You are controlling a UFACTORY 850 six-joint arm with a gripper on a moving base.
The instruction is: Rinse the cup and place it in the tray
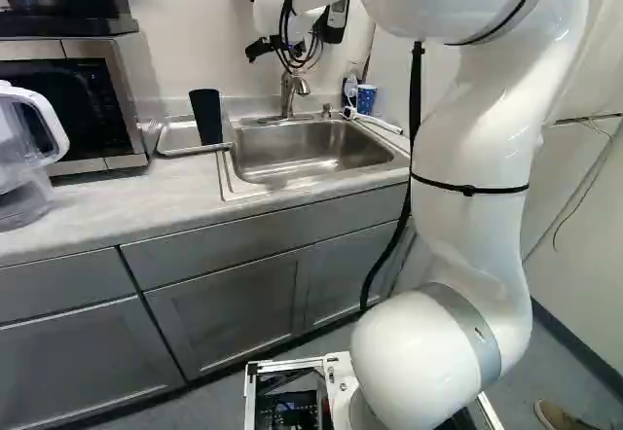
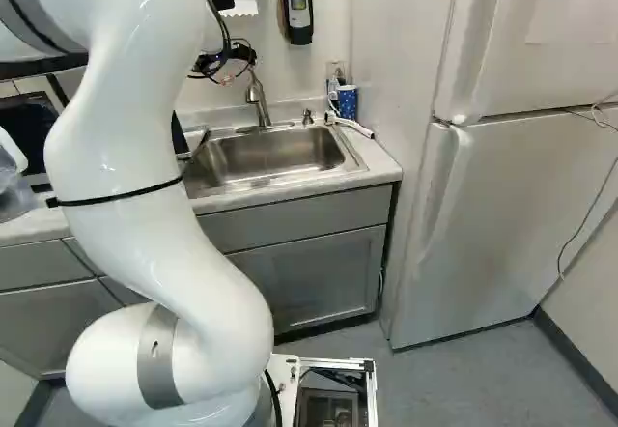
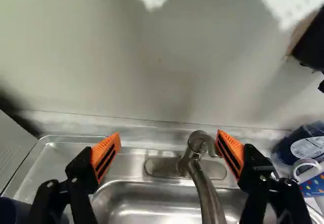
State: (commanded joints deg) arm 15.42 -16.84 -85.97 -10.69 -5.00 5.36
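Observed black two-fingered gripper [image 1: 288, 51] released, with curved metal faucet [image 3: 204, 186] ahead of jaws and tall black cup [image 1: 205, 117] lower, to one side.

A pale, mottled countertop [image 1: 107, 201] runs along the wall. A microwave oven [image 1: 97, 109] sits against the wall toward the left end in the left base view, and a clear pitcher [image 1: 21, 192] with a white handle stands nearer the front edge. Between the microwave oven and the sink [image 1: 302, 148] is a shallow tray [image 1: 173, 140], holding an upright dark cup [image 1: 205, 116]. The sink is set into the countertop near its right end, with a faucet [image 2: 259, 103] along its rear rim. A blue patterned cup [image 2: 347, 103] stands at the back right corner, and a white tube [image 2: 355, 128] lies just in front of it.
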